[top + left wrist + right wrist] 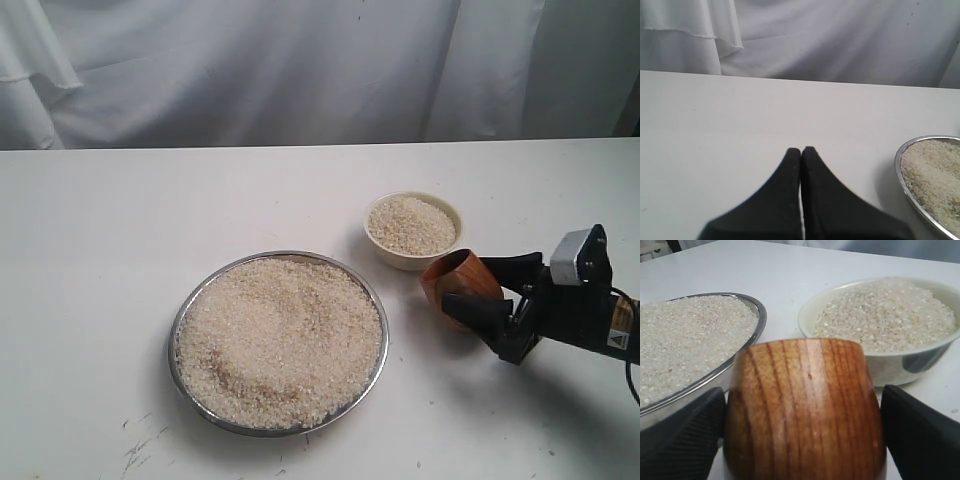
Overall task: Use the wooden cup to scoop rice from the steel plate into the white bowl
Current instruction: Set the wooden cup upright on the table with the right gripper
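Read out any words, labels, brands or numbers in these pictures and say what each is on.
Small pale sticker on the black right arm: too small and blurred to read.
No writing shows on the shiny steel plate, the cream-white bowl or the reddish-brown wooden cup.

Heaped across shiny steel plate (176, 335): loose beige rice (280, 340). More filling small white bowl (400, 263) nearby. Just beside bowl, glossy reddish wooden cup (462, 279), tipped sideways.

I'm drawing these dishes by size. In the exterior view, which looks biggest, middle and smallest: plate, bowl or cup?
1. The plate, biggest by far.
2. The bowl, middle.
3. The cup, smallest, but only a little smaller than the bowl; it is tilted, so that is less sure.
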`<action>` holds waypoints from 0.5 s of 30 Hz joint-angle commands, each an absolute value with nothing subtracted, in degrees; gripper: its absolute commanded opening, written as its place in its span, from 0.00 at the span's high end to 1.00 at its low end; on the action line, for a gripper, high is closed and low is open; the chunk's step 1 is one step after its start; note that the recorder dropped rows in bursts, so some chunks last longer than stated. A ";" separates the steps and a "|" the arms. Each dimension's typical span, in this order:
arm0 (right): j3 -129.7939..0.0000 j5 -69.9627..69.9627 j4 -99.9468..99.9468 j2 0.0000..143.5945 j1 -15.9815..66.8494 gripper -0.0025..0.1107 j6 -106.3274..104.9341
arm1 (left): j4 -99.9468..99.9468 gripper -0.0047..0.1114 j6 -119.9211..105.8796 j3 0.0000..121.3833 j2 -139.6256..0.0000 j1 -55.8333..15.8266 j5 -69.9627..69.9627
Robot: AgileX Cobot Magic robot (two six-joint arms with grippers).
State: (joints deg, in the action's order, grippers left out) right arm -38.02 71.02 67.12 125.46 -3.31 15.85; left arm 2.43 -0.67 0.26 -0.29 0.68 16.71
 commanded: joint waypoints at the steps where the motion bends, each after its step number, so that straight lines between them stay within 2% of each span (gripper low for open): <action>1: -37.84 69.96 68.37 126.06 -4.11 0.98 15.17 | 2.48 0.96 -0.49 0.00 0.00 0.60 16.34; 6: -37.84 69.96 69.13 127.87 -4.79 0.95 15.17 | 2.48 0.96 -0.49 0.00 0.00 0.60 16.34; 10: -37.84 69.96 69.01 128.76 -5.27 0.83 14.77 | 2.48 0.96 -0.49 0.00 0.00 0.60 16.34; 15: -37.84 69.96 68.57 128.89 -5.52 0.65 14.77 | 2.48 0.96 -0.49 0.00 0.00 0.60 16.34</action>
State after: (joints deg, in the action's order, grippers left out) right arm -38.02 74.07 67.85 128.06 -4.96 15.41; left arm 2.43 -0.67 0.26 -0.29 0.68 16.71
